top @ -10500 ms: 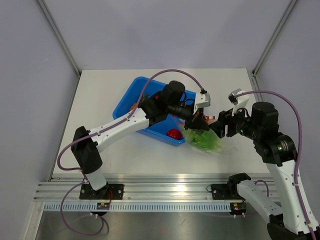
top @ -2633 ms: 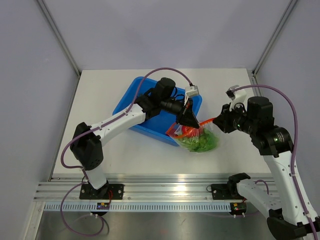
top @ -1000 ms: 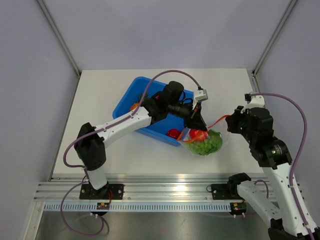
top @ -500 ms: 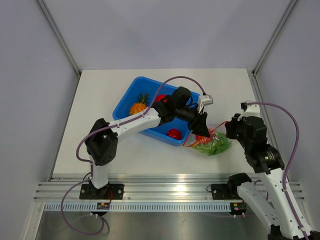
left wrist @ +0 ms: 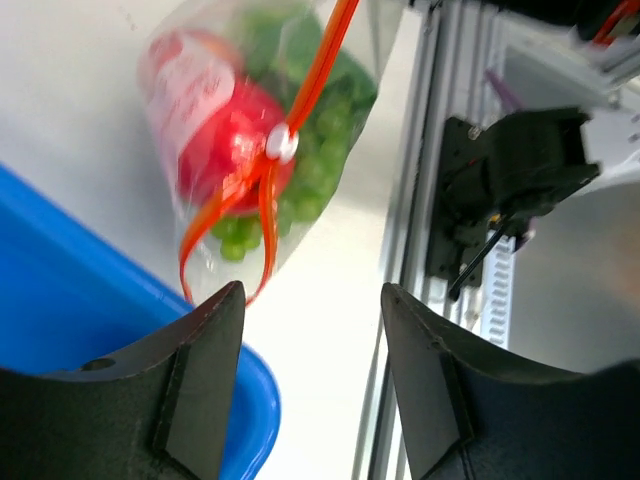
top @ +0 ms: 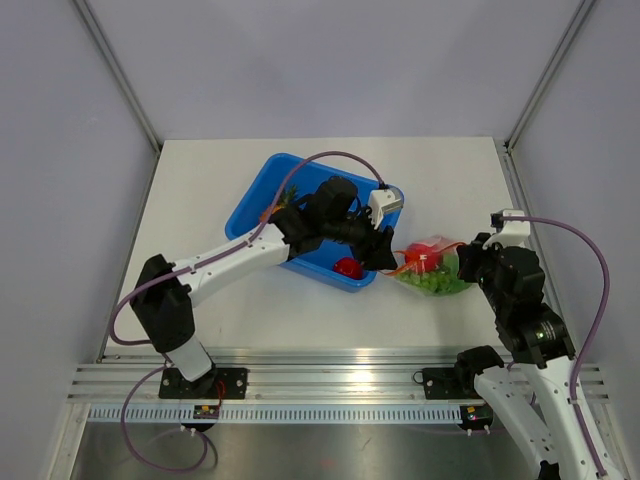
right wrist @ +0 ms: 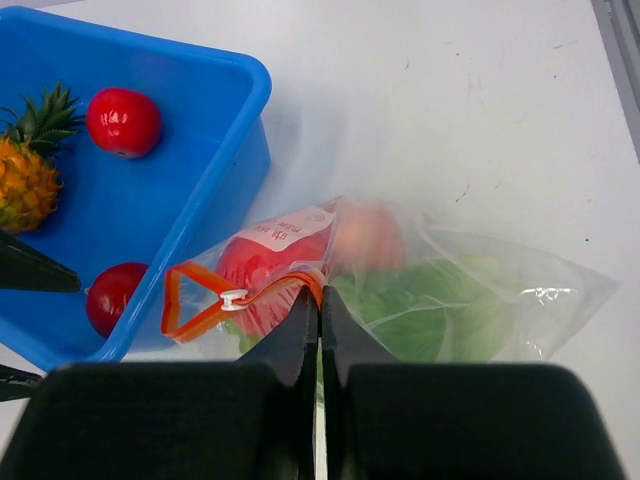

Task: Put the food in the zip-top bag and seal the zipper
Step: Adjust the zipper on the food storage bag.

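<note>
The zip-top bag [top: 432, 272] hangs from my right gripper above the table, right of the blue tub, holding a red fruit [right wrist: 268, 268], a pink peach [right wrist: 366, 236] and green grapes [right wrist: 432, 312]. My right gripper [right wrist: 320, 292] is shut on the orange-red zipper [right wrist: 262, 291], just right of its white slider [right wrist: 233, 297]. Left of the slider the strip parts into a loop. My left gripper [left wrist: 312, 300] hangs open over the tub's corner, apart from the bag [left wrist: 270, 130], with nothing between its fingers. In the top view it [top: 387, 260] sits left of the bag, and the right gripper [top: 463, 262] is at the bag's right end.
The blue tub [right wrist: 232, 150] holds a pineapple [right wrist: 25, 178] and two red fruits [right wrist: 123, 121] [right wrist: 110, 296]. In the top view the tub [top: 262, 190] lies under my left arm. The aluminium rail [top: 320, 385] runs along the table's near edge.
My left gripper has opened, let go of the bag's mouth and drawn back toward the tub. The right gripper has shut on the zipper and carried the bag to the right.
</note>
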You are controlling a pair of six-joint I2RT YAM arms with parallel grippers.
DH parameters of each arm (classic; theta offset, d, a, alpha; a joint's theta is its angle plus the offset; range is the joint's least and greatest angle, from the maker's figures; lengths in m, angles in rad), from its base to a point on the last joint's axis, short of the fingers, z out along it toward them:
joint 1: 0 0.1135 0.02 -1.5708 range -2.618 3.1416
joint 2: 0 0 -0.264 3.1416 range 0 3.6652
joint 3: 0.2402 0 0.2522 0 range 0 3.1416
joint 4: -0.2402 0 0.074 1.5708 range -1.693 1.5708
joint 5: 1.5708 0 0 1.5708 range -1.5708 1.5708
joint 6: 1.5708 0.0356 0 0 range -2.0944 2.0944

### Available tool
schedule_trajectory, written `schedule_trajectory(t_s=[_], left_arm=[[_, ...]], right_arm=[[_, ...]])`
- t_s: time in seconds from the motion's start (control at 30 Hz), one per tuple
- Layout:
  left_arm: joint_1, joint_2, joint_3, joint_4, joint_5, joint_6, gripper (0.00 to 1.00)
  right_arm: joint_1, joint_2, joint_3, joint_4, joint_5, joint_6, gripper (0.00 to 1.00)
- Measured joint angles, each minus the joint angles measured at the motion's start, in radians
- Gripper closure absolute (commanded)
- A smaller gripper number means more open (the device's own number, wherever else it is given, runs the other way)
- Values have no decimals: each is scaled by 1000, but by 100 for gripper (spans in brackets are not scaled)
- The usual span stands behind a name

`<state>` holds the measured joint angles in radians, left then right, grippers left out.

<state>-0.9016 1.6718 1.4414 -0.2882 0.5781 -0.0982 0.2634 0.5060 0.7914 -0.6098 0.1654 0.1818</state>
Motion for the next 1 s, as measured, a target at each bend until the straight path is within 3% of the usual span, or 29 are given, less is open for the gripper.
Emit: schedule_trajectory(t_s=[0.37,1.0], left_arm=[[2,-14,-188,43,-121,80,39],[8,-14,-179,200,-81,81,45]], right_arm=[[-2,-2,3,-2,-31,-22,100],[-3,-61,166,-60,-152,-97,100]])
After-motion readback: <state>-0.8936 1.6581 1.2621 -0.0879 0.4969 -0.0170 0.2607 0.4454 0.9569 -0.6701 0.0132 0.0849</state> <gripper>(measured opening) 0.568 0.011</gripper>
